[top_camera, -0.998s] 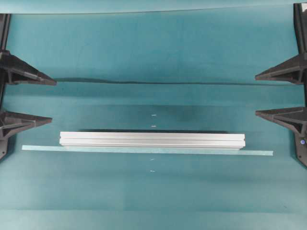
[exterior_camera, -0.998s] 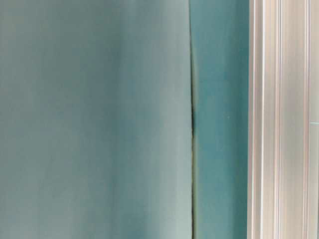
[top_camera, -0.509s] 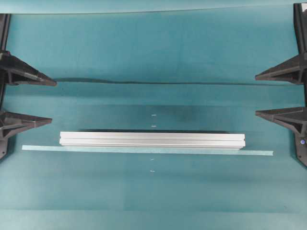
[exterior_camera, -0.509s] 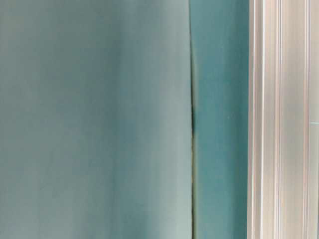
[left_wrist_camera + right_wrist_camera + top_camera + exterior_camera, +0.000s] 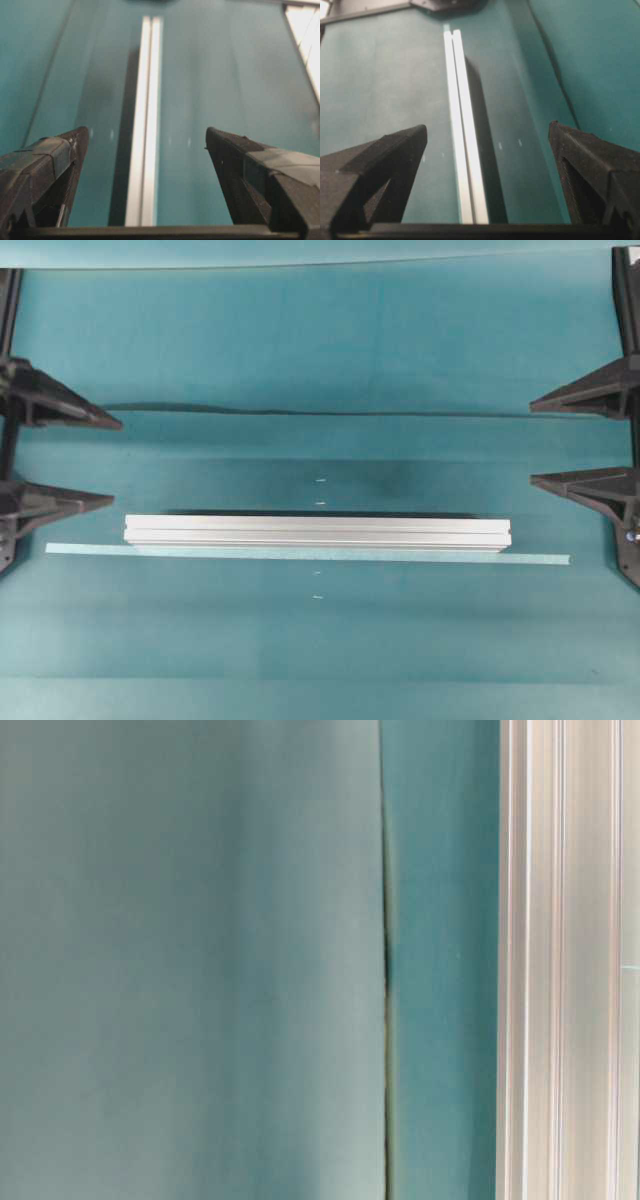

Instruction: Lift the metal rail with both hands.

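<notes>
The metal rail (image 5: 317,531) lies flat on the tabletop (image 5: 320,350), unmoved, touching the pale tape strip (image 5: 540,559). The left hand (image 5: 108,462) has edged slightly toward the rail's left end; the right hand (image 5: 532,443) remains beyond the rail's right end. Both hands are fully spread and hold nothing.

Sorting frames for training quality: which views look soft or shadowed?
Table-level view: very close and soft, the rail just blurred stripes. Left wrist view: the rail washed out, hazy farther off. Right wrist view: a dark shadow beside the rail. Overhead view: sharpest, evenly lit.
</notes>
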`<state>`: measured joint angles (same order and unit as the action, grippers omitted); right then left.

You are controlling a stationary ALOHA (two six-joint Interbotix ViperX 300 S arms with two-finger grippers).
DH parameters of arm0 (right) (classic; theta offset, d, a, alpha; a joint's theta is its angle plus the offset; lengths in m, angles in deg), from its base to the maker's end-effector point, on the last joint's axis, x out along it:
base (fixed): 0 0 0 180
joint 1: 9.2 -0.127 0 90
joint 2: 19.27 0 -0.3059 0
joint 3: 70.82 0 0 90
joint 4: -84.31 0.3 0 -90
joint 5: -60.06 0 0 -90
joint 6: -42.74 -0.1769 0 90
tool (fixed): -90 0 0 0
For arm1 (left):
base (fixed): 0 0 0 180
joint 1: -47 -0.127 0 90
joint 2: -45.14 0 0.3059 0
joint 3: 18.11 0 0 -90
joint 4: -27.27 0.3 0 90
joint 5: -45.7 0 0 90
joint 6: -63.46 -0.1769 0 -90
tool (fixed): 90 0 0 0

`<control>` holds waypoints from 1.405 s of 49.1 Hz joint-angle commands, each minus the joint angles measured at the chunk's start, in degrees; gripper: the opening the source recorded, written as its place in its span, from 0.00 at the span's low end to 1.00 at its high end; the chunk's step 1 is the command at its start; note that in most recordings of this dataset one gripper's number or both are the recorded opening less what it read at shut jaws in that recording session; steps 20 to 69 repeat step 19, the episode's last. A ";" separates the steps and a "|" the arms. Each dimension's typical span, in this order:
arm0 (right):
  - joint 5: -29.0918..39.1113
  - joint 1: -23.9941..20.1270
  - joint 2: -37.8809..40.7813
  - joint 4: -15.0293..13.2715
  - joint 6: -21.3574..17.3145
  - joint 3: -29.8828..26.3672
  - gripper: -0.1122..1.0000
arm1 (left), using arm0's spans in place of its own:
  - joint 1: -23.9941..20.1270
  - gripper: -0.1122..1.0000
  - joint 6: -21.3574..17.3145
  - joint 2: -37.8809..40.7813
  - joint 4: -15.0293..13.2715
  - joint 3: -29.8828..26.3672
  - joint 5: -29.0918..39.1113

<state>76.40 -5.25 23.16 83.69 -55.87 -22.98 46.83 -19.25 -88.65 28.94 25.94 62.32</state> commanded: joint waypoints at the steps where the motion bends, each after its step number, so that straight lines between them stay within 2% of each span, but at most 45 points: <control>1: -0.70 0.00 0.18 0.18 -0.09 0.26 0.99 | -0.26 0.97 0.44 0.35 0.09 0.18 -1.05; 19: -3.08 0.00 -1.23 0.26 -1.05 2.72 0.99 | -0.26 0.97 1.76 0.26 0.09 2.29 -7.56; 69: -3.08 0.00 -1.23 0.26 -1.05 2.72 0.99 | -0.26 0.97 1.76 0.26 0.09 2.29 -7.56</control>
